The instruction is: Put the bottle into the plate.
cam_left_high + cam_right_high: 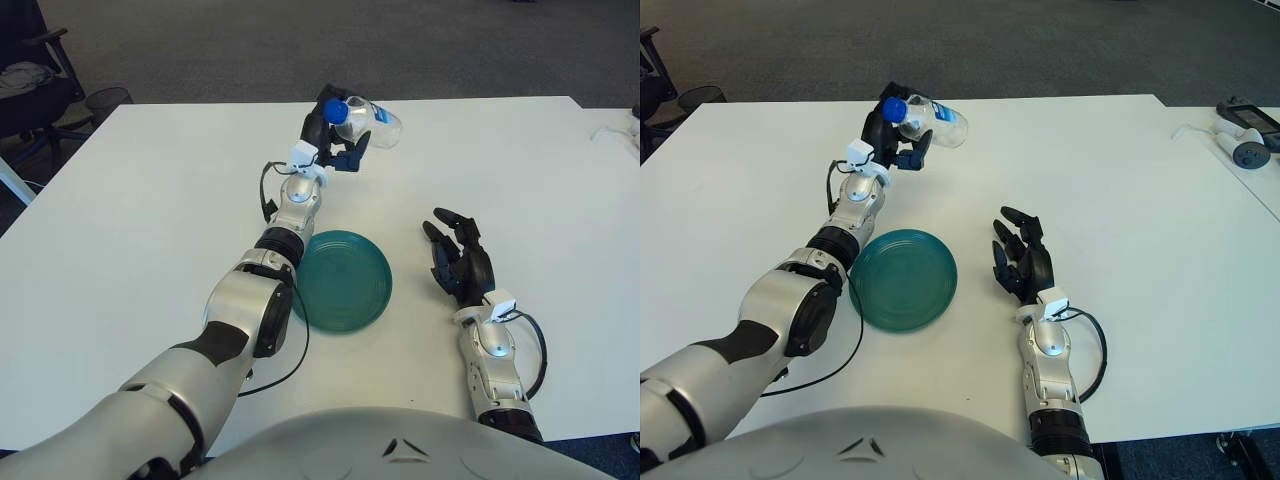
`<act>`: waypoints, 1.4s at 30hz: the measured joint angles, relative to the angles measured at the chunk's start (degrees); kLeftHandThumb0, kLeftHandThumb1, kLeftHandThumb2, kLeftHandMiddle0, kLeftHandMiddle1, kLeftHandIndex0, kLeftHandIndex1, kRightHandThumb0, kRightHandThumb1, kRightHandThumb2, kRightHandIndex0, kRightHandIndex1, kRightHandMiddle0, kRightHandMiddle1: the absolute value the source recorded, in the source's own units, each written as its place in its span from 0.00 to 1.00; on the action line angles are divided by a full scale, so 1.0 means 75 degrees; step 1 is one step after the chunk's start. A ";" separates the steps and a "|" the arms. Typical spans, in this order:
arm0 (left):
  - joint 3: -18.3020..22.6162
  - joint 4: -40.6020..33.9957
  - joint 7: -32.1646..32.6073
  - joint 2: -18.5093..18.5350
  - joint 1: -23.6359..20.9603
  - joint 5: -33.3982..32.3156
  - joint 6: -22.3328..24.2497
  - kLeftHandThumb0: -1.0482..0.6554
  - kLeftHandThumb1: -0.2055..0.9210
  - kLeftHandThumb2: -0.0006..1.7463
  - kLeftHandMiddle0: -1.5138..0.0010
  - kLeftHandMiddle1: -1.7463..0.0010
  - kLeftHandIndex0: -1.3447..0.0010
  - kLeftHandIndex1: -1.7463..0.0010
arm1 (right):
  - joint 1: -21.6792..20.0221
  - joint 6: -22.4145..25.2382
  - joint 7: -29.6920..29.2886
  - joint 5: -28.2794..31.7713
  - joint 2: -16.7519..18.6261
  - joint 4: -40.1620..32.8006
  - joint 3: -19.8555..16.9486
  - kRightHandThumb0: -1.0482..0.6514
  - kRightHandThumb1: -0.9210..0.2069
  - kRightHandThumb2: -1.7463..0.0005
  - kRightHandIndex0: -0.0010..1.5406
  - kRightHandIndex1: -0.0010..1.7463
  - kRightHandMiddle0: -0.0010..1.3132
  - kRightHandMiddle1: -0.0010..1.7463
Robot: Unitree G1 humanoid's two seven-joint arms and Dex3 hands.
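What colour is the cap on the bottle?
Blue; the cap on the clear bottle in the left hand shows best in left eye view.

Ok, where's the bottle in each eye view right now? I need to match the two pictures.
Left eye view: the bottle is upper centre, tilted with its blue cap toward the camera, held by the left hand above the table.
Right eye view: the bottle sits further left in the picture, upper left of centre, in the same grasp.
Shared landmark: the green plate, below the bottle in both views, with the right hand to its right.
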 measured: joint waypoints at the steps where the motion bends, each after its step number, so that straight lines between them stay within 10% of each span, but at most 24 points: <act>1: 0.0011 -0.0011 -0.0018 -0.0001 0.0004 -0.0021 0.0003 0.33 0.40 0.80 0.19 0.00 0.51 0.00 | 0.0000 -0.0002 0.0000 -0.0006 -0.0003 0.0001 0.0000 0.22 0.03 0.73 0.29 0.08 0.00 0.56; 17: -0.0166 -0.2692 -0.0978 0.0494 0.1392 -0.0062 0.0015 0.33 0.42 0.79 0.21 0.00 0.52 0.00 | -0.0018 -0.0065 -0.0075 -0.0177 -0.0024 0.0043 0.0050 0.19 0.00 0.74 0.26 0.08 0.00 0.54; 42: -0.1250 -0.6850 -0.5354 0.4590 0.3437 -0.0407 -0.0053 0.33 0.42 0.79 0.22 0.00 0.52 0.00 | -0.0054 -0.0049 0.0017 -0.0288 -0.0055 0.0127 0.0132 0.20 0.00 0.74 0.25 0.08 0.00 0.56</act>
